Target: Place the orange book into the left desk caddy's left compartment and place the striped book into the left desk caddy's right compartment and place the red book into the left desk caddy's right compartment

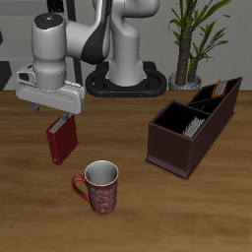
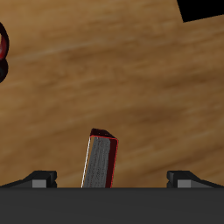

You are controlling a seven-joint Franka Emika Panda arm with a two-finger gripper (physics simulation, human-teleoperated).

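dark red book (image 1: 60, 141) with pale pages; dark brown caddy (image 1: 177, 148), black inside, grey striped book (image 1: 194, 125) in it and an orange one (image 1: 219, 90) at its 1 o'clock; red-patterned mug (image 1: 99, 187); brown wood-grain table (image 1: 197, 212).

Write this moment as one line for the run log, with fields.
gripper: shut on red book, lifted off table | striped book: in left compartment | orange book: in right compartment | next: likely carry to left desk caddy
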